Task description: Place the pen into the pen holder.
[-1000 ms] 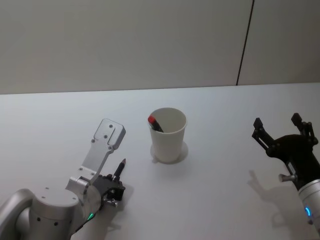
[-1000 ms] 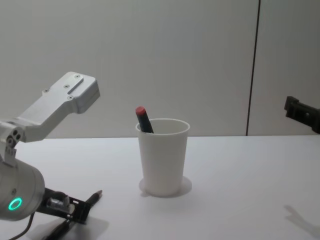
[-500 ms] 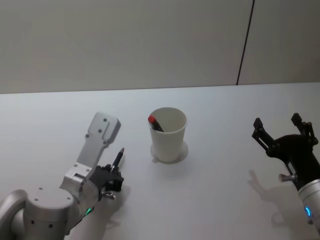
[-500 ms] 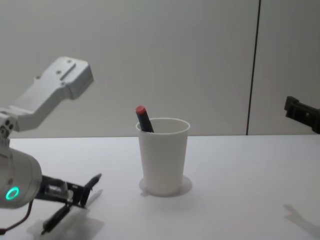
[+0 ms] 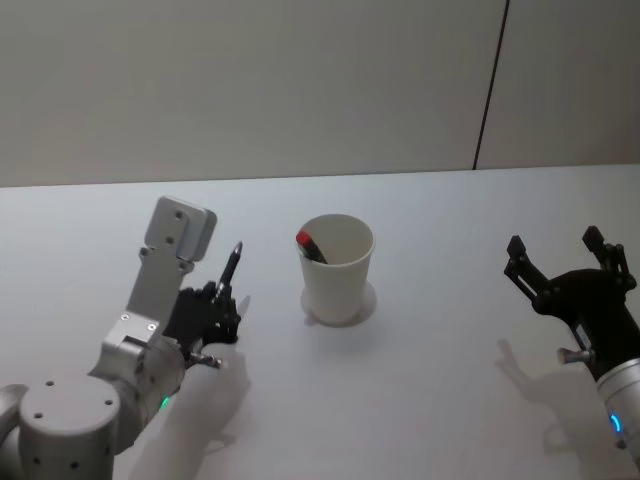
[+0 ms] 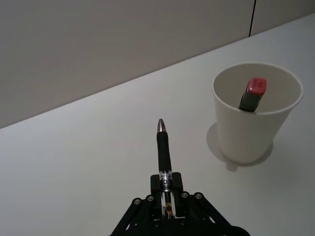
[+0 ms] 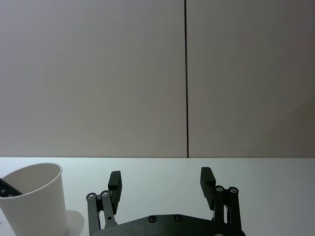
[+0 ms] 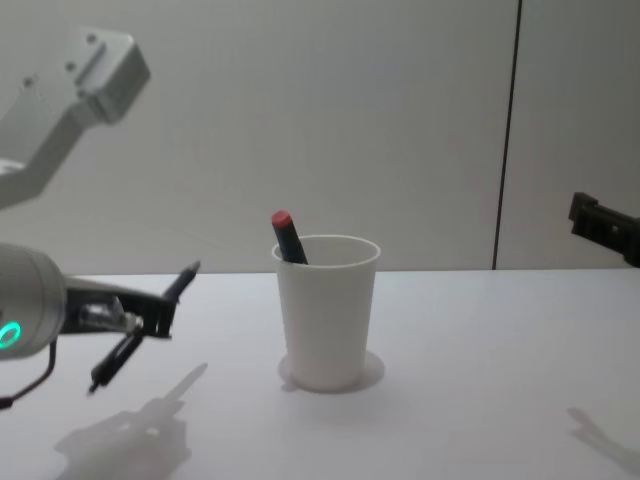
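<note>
My left gripper (image 5: 217, 300) is shut on a black pen (image 5: 231, 266) and holds it in the air to the left of the pen holder, well clear of it. The pen (image 6: 163, 149) points forward and up out of the gripper (image 6: 167, 192); from the chest it slants up toward the cup (image 8: 184, 279). The pen holder (image 5: 338, 272) is a white paper cup standing upright mid-table (image 8: 328, 312). A red-capped marker (image 5: 308, 245) leans inside it (image 6: 253, 91). My right gripper (image 5: 554, 243) hovers open at the far right (image 7: 161, 176), holding nothing.
The white table (image 5: 430, 400) runs back to a grey wall (image 5: 300, 90) with a dark vertical seam.
My left gripper has risen from the table with the pen. The pen now tilts up more steeply. The right arm and the cup have not moved.
</note>
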Tool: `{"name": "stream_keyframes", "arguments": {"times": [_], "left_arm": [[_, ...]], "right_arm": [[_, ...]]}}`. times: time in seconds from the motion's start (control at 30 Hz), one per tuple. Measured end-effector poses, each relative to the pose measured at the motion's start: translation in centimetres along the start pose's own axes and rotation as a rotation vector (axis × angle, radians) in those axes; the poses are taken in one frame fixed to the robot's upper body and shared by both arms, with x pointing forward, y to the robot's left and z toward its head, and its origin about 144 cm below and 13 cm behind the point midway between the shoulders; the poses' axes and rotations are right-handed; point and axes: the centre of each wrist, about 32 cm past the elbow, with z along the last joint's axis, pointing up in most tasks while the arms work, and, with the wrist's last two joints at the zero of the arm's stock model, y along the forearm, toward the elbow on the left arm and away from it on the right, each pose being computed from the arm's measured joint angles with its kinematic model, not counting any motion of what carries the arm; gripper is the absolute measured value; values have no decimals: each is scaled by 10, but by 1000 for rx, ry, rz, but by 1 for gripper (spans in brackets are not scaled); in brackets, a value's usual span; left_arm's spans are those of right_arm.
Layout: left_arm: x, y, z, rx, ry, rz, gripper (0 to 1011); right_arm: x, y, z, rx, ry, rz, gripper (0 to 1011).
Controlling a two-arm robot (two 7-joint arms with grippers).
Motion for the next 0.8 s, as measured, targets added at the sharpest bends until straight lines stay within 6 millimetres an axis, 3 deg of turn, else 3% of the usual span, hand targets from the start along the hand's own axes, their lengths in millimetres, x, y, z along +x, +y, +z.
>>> {"name": "stream_keyframes", "arguments": {"times": [0.8], "left_arm": [[21, 9, -10, -415, 39, -89, 139]], "right_arm": [[0, 0, 0, 0, 0, 0, 1001]]}}
